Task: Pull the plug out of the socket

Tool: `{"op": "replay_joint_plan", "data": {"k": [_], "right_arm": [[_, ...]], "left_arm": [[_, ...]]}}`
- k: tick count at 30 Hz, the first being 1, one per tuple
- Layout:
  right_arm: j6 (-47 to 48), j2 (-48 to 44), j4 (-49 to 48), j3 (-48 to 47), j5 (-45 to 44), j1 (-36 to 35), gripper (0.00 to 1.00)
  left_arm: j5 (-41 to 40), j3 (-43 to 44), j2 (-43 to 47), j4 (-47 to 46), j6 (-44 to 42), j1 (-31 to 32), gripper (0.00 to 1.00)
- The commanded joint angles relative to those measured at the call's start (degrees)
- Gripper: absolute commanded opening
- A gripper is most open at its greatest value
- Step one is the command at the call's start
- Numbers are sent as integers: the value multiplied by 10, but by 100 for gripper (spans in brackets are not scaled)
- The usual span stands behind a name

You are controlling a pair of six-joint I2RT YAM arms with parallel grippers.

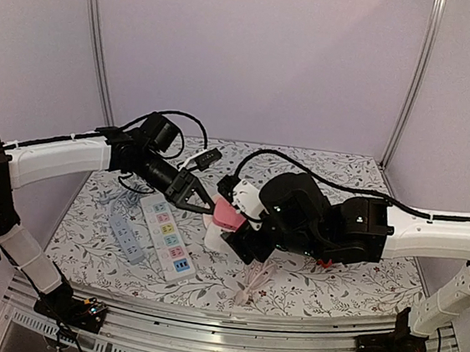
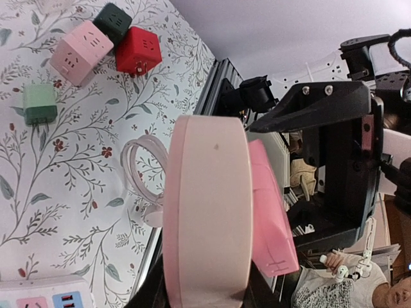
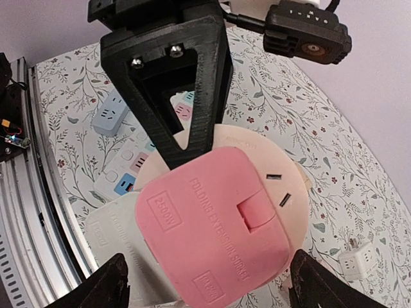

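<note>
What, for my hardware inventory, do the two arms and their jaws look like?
Both have white link shells with black joints and wrist units: left arm, right arm. A black cable runs along each. The jaws are matt black, triangular open frames fixed with silver screws.

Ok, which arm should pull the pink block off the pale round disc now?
Right. The left gripper is clamped on the pale round disc, bracing it. The right gripper is open with its fingers either side of the pink block, so it probably only needs to close and pull.
</note>
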State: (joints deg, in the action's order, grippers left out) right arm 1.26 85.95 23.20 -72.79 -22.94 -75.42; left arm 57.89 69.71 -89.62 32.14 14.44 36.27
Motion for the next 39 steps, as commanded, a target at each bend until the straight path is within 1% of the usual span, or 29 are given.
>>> {"op": "replay_joint_plan", "data": {"k": [1, 4, 7, 12, 14, 17, 27, 31, 35, 39], "right_arm": [[53, 21, 1, -16, -138, -23, 86], [56, 28, -9, -16, -199, -25, 86], [49, 21, -21, -16, -226, -26, 85], [45, 11, -34, -18, -206, -26, 80], [48, 10, -37, -18, -191, -26, 74], [54, 10, -40, -21, -185, -26, 69], [59, -5, -49, -18, -169, -20, 63], [60, -6, -50, -16, -182, -20, 63], [65, -12, -55, -15, -189, -17, 67], [78, -18, -72, -7, -190, -16, 70]], "left_arm": [[39, 19, 4, -24, 3, -5, 0], [38, 18, 6, -25, 2, -5, 0], [39, 18, 5, -26, 3, -4, 0], [42, 18, 3, -24, 1, 1, 0], [42, 18, 4, -22, -1, 4, 0], [44, 19, 3, -17, -6, 8, 0], [49, 31, -2, 19, -43, 31, 0], [55, 33, 1, 28, -53, 34, 0], [61, 37, 2, 37, -63, 36, 0], [68, 38, 1, 43, -69, 38, 0]]}}
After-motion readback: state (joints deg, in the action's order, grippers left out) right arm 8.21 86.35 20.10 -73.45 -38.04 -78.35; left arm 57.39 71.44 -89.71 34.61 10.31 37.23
